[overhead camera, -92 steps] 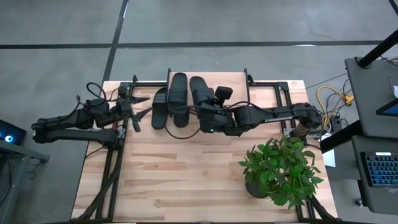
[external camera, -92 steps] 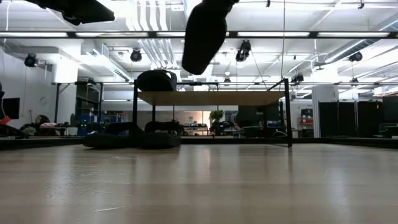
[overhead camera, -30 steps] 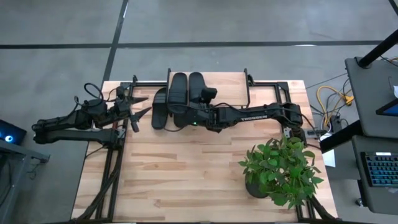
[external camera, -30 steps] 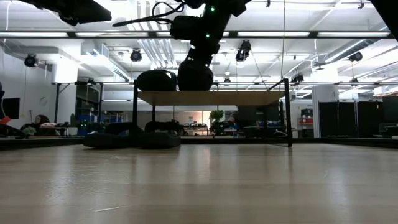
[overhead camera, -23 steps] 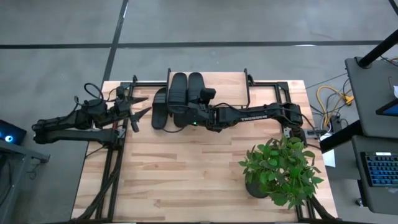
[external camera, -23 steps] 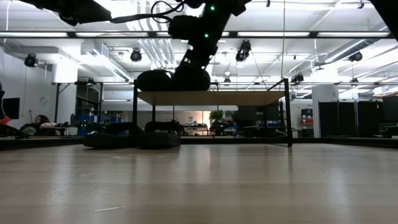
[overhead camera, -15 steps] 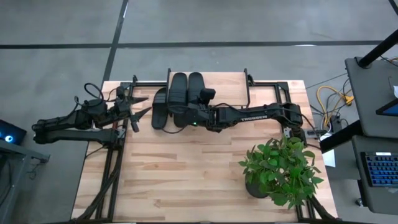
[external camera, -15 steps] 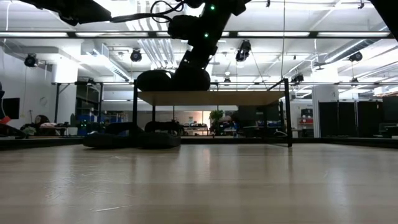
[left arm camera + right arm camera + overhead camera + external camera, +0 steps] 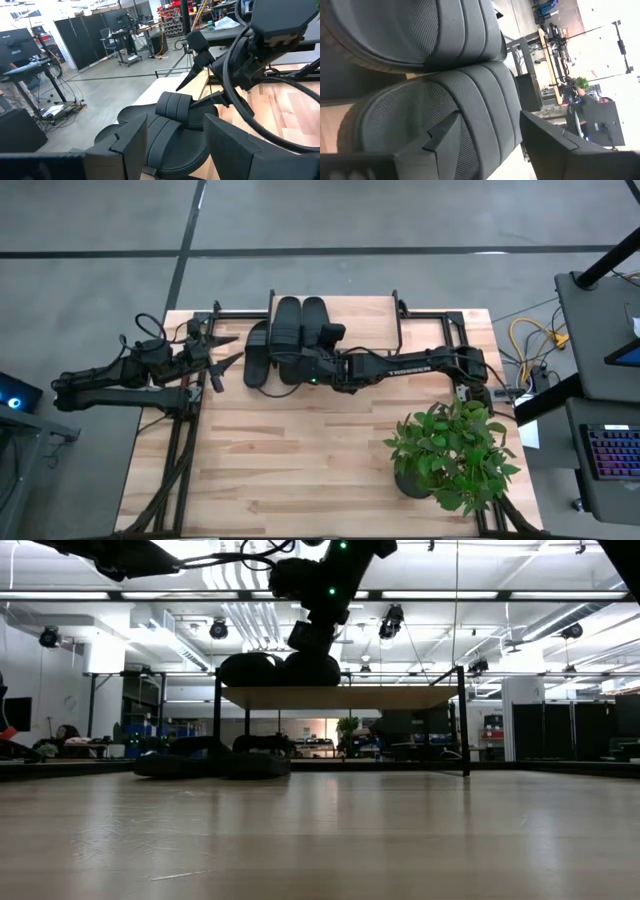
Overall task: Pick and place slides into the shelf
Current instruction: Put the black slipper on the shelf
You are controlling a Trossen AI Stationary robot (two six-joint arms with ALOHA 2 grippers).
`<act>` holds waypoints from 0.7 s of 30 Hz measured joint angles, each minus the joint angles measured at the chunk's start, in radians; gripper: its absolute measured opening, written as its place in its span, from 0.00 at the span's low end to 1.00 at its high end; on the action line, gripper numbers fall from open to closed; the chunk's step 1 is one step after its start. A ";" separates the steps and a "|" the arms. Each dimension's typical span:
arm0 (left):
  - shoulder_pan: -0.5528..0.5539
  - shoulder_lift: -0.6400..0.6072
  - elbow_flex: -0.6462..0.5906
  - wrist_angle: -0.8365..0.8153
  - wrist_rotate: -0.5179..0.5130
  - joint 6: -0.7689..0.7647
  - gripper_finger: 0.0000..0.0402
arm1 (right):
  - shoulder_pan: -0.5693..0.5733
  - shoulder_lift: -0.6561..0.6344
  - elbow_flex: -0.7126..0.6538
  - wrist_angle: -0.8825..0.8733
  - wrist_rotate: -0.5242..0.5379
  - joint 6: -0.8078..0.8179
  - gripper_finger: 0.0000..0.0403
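Note:
Two black slides (image 9: 288, 325) (image 9: 314, 320) lie side by side, soles down, on the left part of the shelf (image 9: 365, 320). In the low view they show as dark humps (image 9: 252, 669) (image 9: 312, 668) on its board. My right gripper (image 9: 490, 145) is opening at the near end of the right-hand slide (image 9: 445, 115), with a finger on either side. Two more slides (image 9: 257, 352) (image 9: 170, 135) lie on the table at the shelf's left near corner. My left gripper (image 9: 225, 350) waits open to their left, above the table.
A potted plant (image 9: 450, 450) stands at the table's near right. The shelf's black frame posts (image 9: 217, 720) (image 9: 464, 720) rise from the table. The right part of the shelf board (image 9: 390, 697) is bare, and bare wood (image 9: 300, 460) spreads across the near half of the table.
My right gripper has brought its slide down the last bit onto the shelf's board, where it now lies beside the other slide. The gripper is now opening, still down at the slide.

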 joint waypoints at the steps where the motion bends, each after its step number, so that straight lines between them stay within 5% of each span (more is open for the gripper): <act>1: 0.000 0.000 0.000 0.000 0.000 0.000 0.44 | 0.003 0.000 0.007 -0.006 0.000 0.006 0.49; 10: 0.000 0.000 0.000 0.000 0.000 0.000 0.44 | 0.024 -0.003 0.088 -0.085 0.003 0.106 0.49; 21: 0.000 0.000 0.000 -0.072 -0.002 -0.014 0.44 | 0.049 -0.005 0.301 -0.458 0.004 0.272 0.49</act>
